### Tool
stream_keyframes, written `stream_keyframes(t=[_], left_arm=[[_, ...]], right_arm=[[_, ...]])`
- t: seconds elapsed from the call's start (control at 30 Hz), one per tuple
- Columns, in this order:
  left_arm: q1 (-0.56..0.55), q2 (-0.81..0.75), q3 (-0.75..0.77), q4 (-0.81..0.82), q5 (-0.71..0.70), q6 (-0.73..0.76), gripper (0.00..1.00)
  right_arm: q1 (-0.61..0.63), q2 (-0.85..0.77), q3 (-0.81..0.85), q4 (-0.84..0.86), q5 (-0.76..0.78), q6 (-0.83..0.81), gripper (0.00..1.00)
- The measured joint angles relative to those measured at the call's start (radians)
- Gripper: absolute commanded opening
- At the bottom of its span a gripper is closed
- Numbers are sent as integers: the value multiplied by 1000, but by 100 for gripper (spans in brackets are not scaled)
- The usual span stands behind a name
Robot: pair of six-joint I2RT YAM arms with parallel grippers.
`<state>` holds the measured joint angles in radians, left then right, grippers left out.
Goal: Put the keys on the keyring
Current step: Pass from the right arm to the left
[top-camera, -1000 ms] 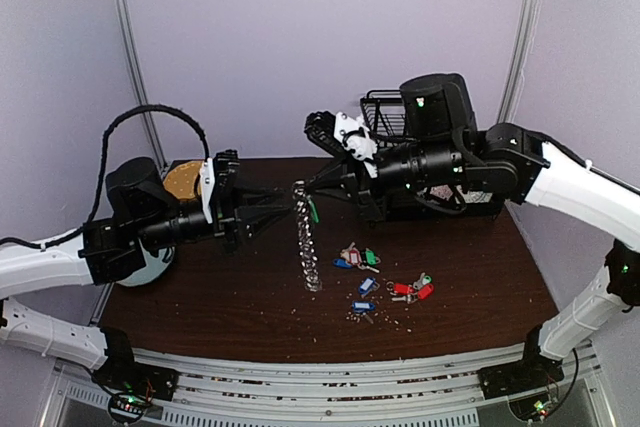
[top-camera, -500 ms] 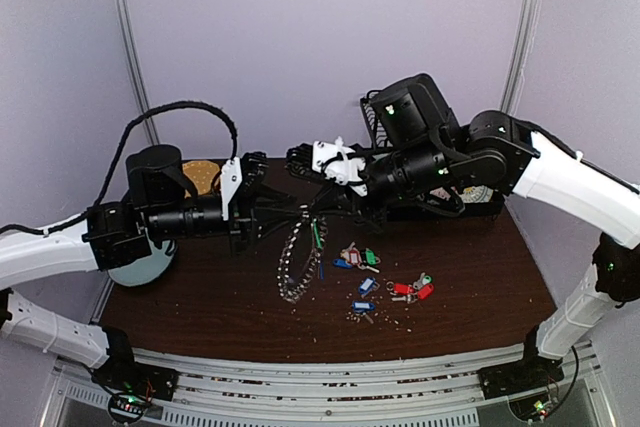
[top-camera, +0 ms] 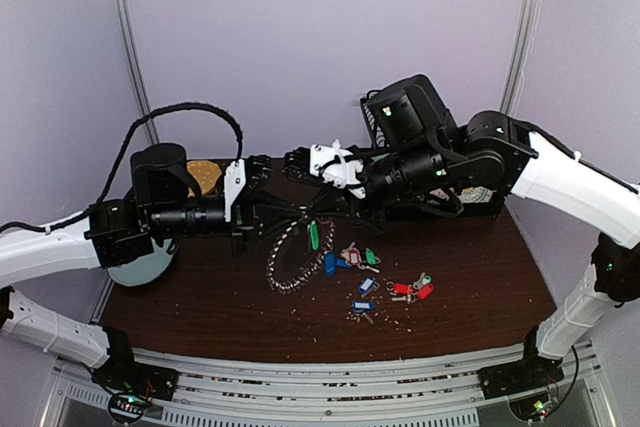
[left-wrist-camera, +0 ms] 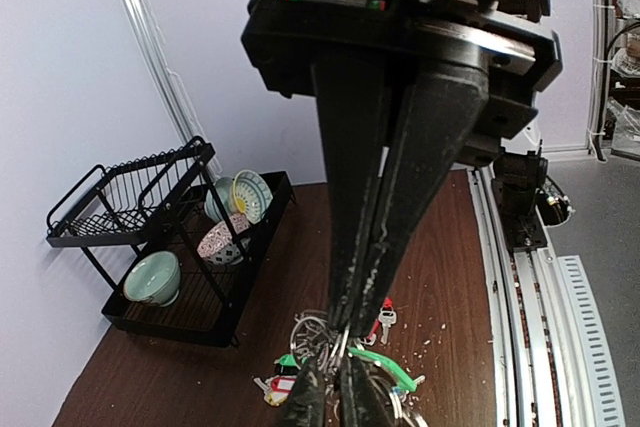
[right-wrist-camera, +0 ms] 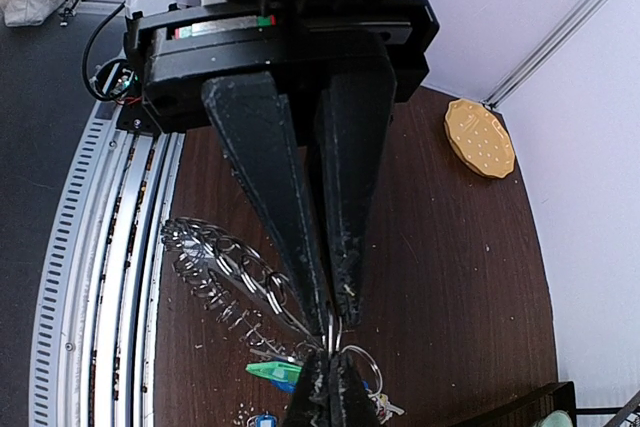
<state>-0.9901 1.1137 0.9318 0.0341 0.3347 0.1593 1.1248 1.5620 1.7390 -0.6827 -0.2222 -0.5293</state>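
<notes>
- Keyring (top-camera: 283,269): it hung from where my two grippers met above the middle of the table (top-camera: 200,317). Its loop of linked rings trailed down toward the near edge, and the lowest links hung clear of the wood.
- My right gripper (right-wrist-camera: 330,315) was clenched tight on one ring at the top of the chain, fingertips fully together.
- My left gripper (left-wrist-camera: 338,342) faced it tip to tip, its fingers drawn in almost to touching on the same knot of rings. I judged that a grasp on the keyring, though in that tangle I could not tell whether it also caught a key's own small ring.
- A green-tagged key (top-camera: 313,236) dangled just below the meeting point. The loose keys (top-camera: 357,256) lay on the table beside the loop, on the side toward the near right corner.
- To do this step well, I reckoned the right should serve purely as a vice, holding its ring level and motionless.
- The left should do all the working, in small twists along the ring's split and never in a pull away from it.
- With the tips this close, I judged a clash of fingers or a slipped ring to be the main risk, so slow motion and a low, unswinging chain mattered most.
</notes>
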Motion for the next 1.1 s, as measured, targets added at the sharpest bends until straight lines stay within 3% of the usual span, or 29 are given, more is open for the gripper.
stream_keyframes(t=[0.13, 0.33, 0.47, 0.7, 1.1], left_arm=[[1, 0, 0, 0, 16, 1, 0], [1, 0, 0, 0, 20, 3, 0], [1, -15, -24, 36, 5, -3, 0], [-5, -85, -146, 192, -10, -56, 0], [-7, -93, -222, 407, -58, -160, 0]], right_arm=[[3, 5, 9, -10, 6, 1, 0], [3, 12, 26, -26, 13, 2, 0], [3, 10, 16, 3, 22, 16, 19], [-19, -71, -185, 238, -31, 100, 21], [-64, -252, -524, 666, -159, 381, 22]])
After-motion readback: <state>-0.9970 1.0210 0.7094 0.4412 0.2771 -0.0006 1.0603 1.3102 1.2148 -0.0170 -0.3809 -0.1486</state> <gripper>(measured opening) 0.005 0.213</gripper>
